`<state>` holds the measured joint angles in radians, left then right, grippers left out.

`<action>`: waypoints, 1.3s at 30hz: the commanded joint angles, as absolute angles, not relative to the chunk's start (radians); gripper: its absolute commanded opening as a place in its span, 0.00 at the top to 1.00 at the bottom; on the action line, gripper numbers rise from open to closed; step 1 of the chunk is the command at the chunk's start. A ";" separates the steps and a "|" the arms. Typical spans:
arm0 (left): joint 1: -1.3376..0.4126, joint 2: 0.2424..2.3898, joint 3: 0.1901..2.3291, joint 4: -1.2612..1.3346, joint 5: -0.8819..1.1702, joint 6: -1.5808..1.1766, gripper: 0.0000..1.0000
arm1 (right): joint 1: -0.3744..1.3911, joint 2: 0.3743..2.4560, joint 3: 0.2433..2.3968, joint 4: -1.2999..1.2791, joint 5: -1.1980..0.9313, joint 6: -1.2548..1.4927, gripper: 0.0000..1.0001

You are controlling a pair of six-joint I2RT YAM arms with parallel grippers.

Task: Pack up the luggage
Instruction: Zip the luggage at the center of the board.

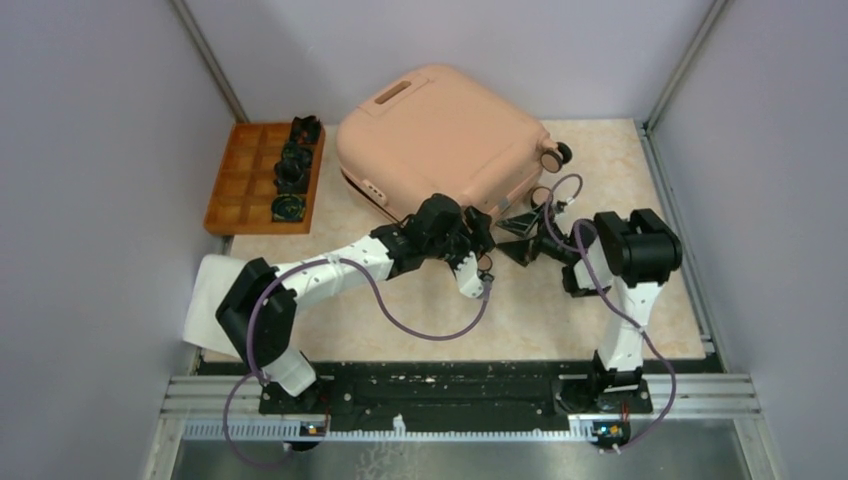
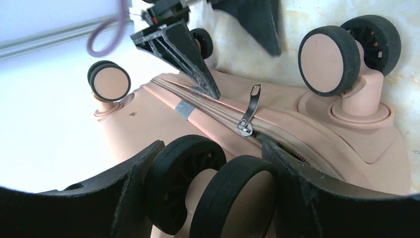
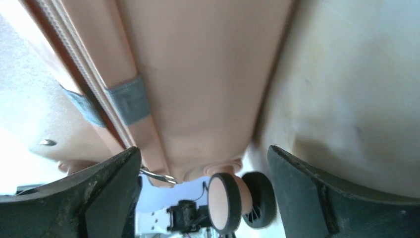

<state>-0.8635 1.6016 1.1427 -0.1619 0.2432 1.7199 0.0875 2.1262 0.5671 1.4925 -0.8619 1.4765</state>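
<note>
Pale walls stand around a beige table (image 1: 600, 310). Toward the back of it lies the pink suitcase (image 1: 440, 130), flat, lid down, wheels (image 2: 185, 183) facing the arms. Its zip runs along the wheel end, and the zip tab (image 2: 250, 111) sticks up there. The left pincer (image 2: 212, 153) is closed on the two wheels between its fingers. The right pincer (image 3: 203, 153) is wide open and holds nothing. One of its fingers is just beside the tab, so it looks nearer.
</note>
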 commanded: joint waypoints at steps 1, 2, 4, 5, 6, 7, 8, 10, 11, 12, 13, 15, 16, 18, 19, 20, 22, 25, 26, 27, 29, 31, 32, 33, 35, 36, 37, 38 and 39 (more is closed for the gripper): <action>-0.861 1.499 1.177 -0.074 0.232 1.730 1.00 | 0.083 1.678 0.506 0.721 -0.577 1.044 0.01; -0.861 1.493 1.177 -0.080 0.233 1.730 1.00 | 0.095 1.586 0.534 0.560 -0.469 0.974 0.01; -0.860 1.485 1.174 -0.088 0.236 1.733 1.00 | 0.096 1.510 0.594 0.338 -0.265 1.054 0.01; -0.859 1.484 1.171 -0.088 0.236 1.737 1.00 | 0.063 1.512 0.604 0.349 -0.293 1.005 0.01; -0.859 1.485 1.169 -0.087 0.235 1.738 1.00 | 0.029 1.532 0.577 0.446 -0.386 1.025 0.02; -0.859 1.485 1.168 -0.082 0.236 1.737 1.00 | 0.007 1.570 0.490 0.682 -0.482 1.110 0.02; -0.859 1.486 1.167 -0.075 0.234 1.735 1.00 | 0.004 1.612 0.388 1.018 -0.520 1.202 0.01; -0.859 1.488 1.171 -0.067 0.236 1.725 1.00 | 0.030 1.663 0.320 1.211 -0.549 1.205 0.01; -0.859 1.488 1.174 -0.065 0.235 1.724 1.00 | 0.062 1.662 0.343 1.115 -0.548 1.150 0.01; -0.858 1.487 1.173 -0.064 0.233 1.727 1.00 | 0.092 1.659 0.371 1.019 -0.550 1.083 0.01; -0.858 1.487 1.172 -0.064 0.232 1.731 1.00 | 0.122 1.660 0.390 0.980 -0.557 1.039 0.01; -0.857 1.485 1.168 -0.065 0.228 1.733 1.00 | 0.167 1.643 0.410 0.947 -0.563 0.967 0.01; -0.857 1.484 1.165 -0.063 0.226 1.736 1.00 | 0.191 1.620 0.422 0.887 -0.543 0.917 0.01; -0.856 1.483 1.156 -0.047 0.225 1.736 1.00 | 0.227 1.583 0.462 0.763 -0.509 0.833 0.01; -0.856 1.485 1.155 -0.042 0.224 1.736 1.00 | 0.231 1.589 0.466 0.783 -0.515 0.840 0.01; -0.857 1.487 1.155 -0.038 0.223 1.735 1.00 | 0.231 1.607 0.463 0.842 -0.532 0.872 0.05; -0.857 1.491 1.155 -0.030 0.219 1.736 1.00 | 0.237 1.672 0.461 1.015 -0.580 0.972 0.14; -0.858 1.491 1.158 -0.031 0.213 1.736 1.00 | 0.250 1.796 0.473 1.245 -0.623 1.139 0.22; -0.858 1.490 1.158 -0.031 0.211 1.737 1.00 | 0.254 1.831 0.473 1.320 -0.629 1.183 0.22; -0.858 1.489 1.157 -0.032 0.211 1.738 1.00 | 0.257 1.866 0.466 1.395 -0.629 1.231 0.23; -0.858 1.487 1.156 -0.035 0.210 1.739 1.00 | 0.260 1.929 0.460 1.542 -0.633 1.324 0.26; -0.858 1.487 1.157 -0.034 0.206 1.740 1.00 | 0.263 1.980 0.468 1.634 -0.649 1.380 0.32; -0.858 1.486 1.155 -0.035 0.206 1.740 1.00 | 0.263 1.998 0.469 1.667 -0.648 1.398 0.32; -0.858 1.485 1.156 -0.034 0.206 1.740 1.00 | 0.265 2.010 0.467 1.692 -0.646 1.411 0.33; -0.858 1.486 1.156 -0.035 0.204 1.742 1.00 | 0.265 2.015 0.466 1.721 -0.646 1.426 0.34; -0.858 1.485 1.157 -0.034 0.204 1.742 1.00 | 0.267 2.012 0.469 1.722 -0.646 1.430 0.36; -0.858 1.484 1.157 -0.032 0.206 1.742 1.00 | 0.269 2.008 0.469 1.723 -0.646 1.433 0.39; -0.858 1.485 1.157 -0.031 0.206 1.742 1.00 | 0.273 2.003 0.470 1.723 -0.644 1.436 0.40; -0.858 1.485 1.157 -0.031 0.204 1.742 1.00 | 0.276 2.000 0.469 1.723 -0.641 1.439 0.40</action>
<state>-0.8623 1.5806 1.1347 -0.1822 0.2157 1.7191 0.2470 1.9972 0.4530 1.4899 -0.6483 1.3933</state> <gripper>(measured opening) 0.756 0.610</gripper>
